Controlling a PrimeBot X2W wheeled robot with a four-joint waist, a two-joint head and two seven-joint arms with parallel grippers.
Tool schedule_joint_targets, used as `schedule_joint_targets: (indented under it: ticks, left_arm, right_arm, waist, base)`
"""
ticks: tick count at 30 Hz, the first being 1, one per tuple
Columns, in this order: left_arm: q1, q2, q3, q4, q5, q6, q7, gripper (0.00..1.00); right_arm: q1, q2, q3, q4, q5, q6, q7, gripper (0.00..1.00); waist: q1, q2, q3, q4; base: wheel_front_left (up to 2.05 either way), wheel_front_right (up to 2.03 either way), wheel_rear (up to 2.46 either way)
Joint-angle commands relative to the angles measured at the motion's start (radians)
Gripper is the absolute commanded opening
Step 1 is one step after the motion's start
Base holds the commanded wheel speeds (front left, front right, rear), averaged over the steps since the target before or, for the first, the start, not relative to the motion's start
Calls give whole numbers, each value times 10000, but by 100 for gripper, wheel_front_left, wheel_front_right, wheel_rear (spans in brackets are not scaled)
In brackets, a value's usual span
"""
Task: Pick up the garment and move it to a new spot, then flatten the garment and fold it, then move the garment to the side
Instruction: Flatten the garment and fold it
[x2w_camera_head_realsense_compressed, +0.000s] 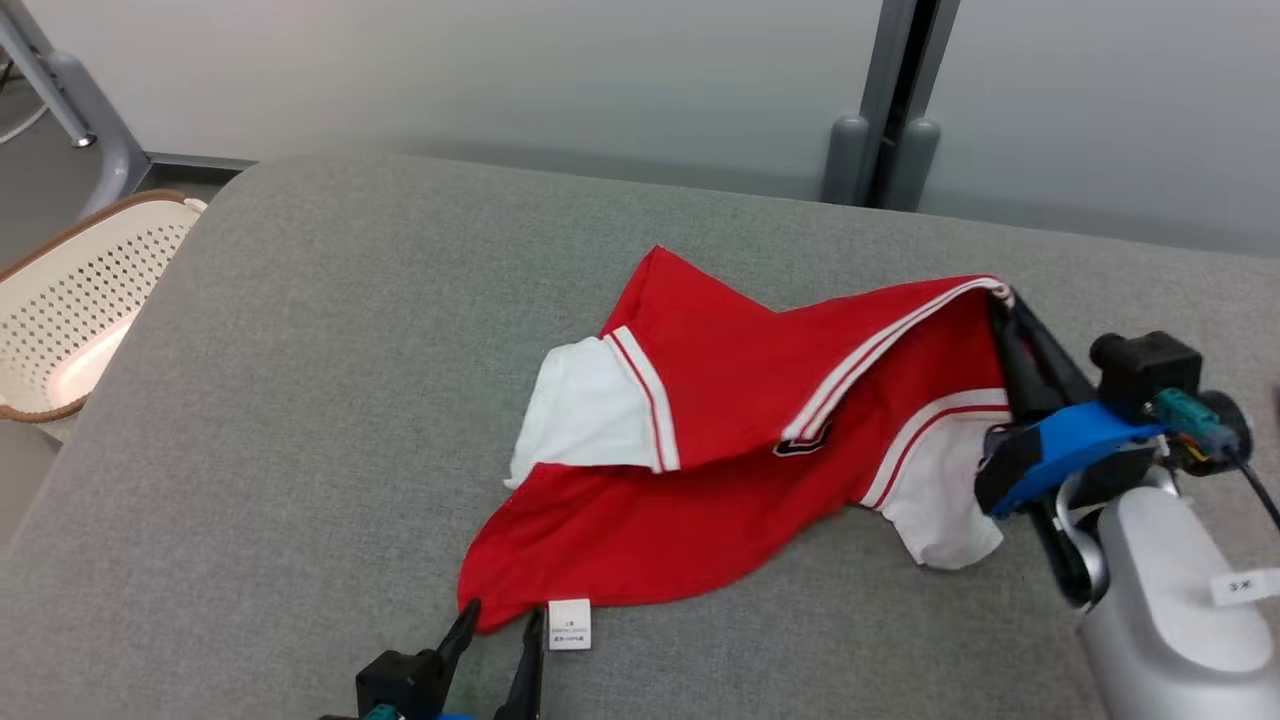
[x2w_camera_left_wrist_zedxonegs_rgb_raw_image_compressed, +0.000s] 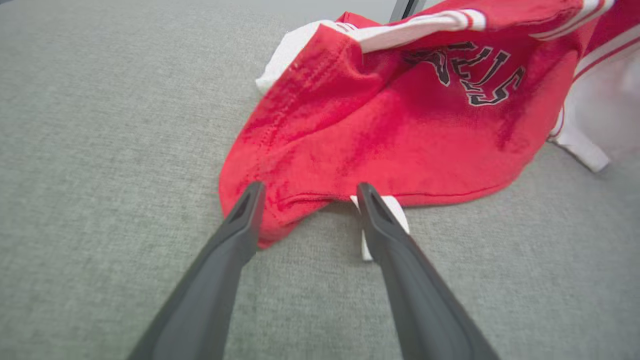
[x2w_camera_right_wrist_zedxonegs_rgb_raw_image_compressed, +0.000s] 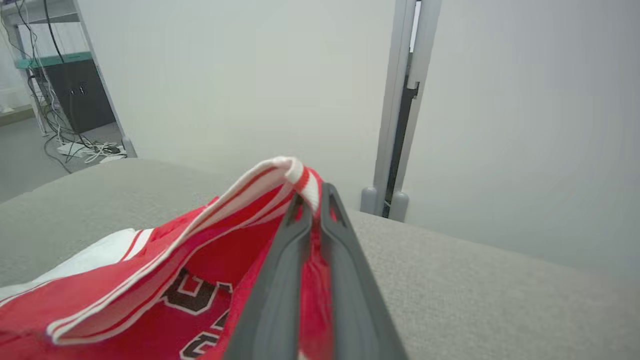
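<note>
A red garment (x2w_camera_head_realsense_compressed: 740, 430) with white sleeves and white stripes lies crumpled on the grey table (x2w_camera_head_realsense_compressed: 300, 420). Black lettering shows on its front (x2w_camera_left_wrist_zedxonegs_rgb_raw_image_compressed: 470, 75). My right gripper (x2w_camera_head_realsense_compressed: 1003, 300) is shut on the striped edge of the garment (x2w_camera_right_wrist_zedxonegs_rgb_raw_image_compressed: 295, 172) and holds that part lifted above the table. My left gripper (x2w_camera_head_realsense_compressed: 500, 620) stands open at the garment's near hem; its fingers straddle the red corner (x2w_camera_left_wrist_zedxonegs_rgb_raw_image_compressed: 280, 210) and a white label (x2w_camera_left_wrist_zedxonegs_rgb_raw_image_compressed: 395, 210).
A cream perforated basket (x2w_camera_head_realsense_compressed: 70, 300) stands off the table's left edge. Grey partition panels and a post (x2w_camera_head_realsense_compressed: 890, 120) rise behind the table. Bare grey surface stretches left and in front of the garment.
</note>
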Motion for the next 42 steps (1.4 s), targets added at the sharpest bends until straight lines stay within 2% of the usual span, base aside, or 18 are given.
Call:
schedule_joint_targets:
  ticks: [1,4,5,6,7,12,16,21,24,25,33,42]
  left_arm:
    - [-183,-1,-106,47,-42,-11,-26,100]
    - [-248,22,-205,96,-94,-11,-26,100]
    - [-251,43,-230,114,-96,-11,-26,100]
    - [-254,63,-264,138,-118,-11,-26,100]
    - [-275,75,-329,167,-124,-11,-26,100]
    - [-349,165,-382,152,-161,-11,-26,100]
    - [-357,205,-202,82,-90,-11,-26,100]
    - [-310,189,158,-94,80,-11,-26,100]
    - [-260,178,333,-134,186,-11,-26,100]
    - [-150,162,609,-149,344,-11,-26,100]
    - [242,95,1779,19,924,414,-25,100]
    - [707,19,2299,-174,1286,367,-26,100]
  right_arm:
    - [-416,-284,-500,526,-363,-1,198,1]
    - [-876,-705,-1310,1510,-1146,-1,473,16]
    - [-1016,-836,-1634,1844,-1485,-1,514,34]
    - [-1140,-931,-2058,2185,-1779,-1,600,90]
    - [-1210,-1019,-2387,2502,-2216,-1,630,100]
    - [-1512,-718,-4265,3214,-3611,0,-93,100]
    - [-1390,-195,-4571,3145,-4262,-1,-569,100]
    - [-239,468,-3738,1581,-3839,-1,-625,100]
    - [423,572,-3324,912,-3481,-1,-628,100]
    - [1142,665,-2851,452,-3168,-1,-630,100]
    - [3149,698,-1845,-155,-1901,-1,-633,100]
    - [3927,697,-1509,-469,-1433,-1,-632,100]
  waist:
    - [-1,-1,149,187]
    - [-1,-1,295,359]
    - [-1,-1,340,404]
    - [-1,-1,376,435]
    - [-1,-1,404,471]
    - [-1,-1,431,497]
    - [-1,-1,312,274]
    - [-1,-1,93,-116]
    - [-1,-1,-31,-280]
    - [-1,-1,-167,-455]
    - [-1,-1,-744,-1053]
    - [-1,-1,-1199,-1390]
  base:
    - [0,0,0]
    - [0,0,0]
    - [0,0,0]
    - [0,0,0]
    - [0,0,0]
    - [0,0,0]
    - [0,0,0]
    - [0,0,0]
    - [0,0,0]
    - [0,0,0]
    - [0,0,0]
    - [0,0,0]
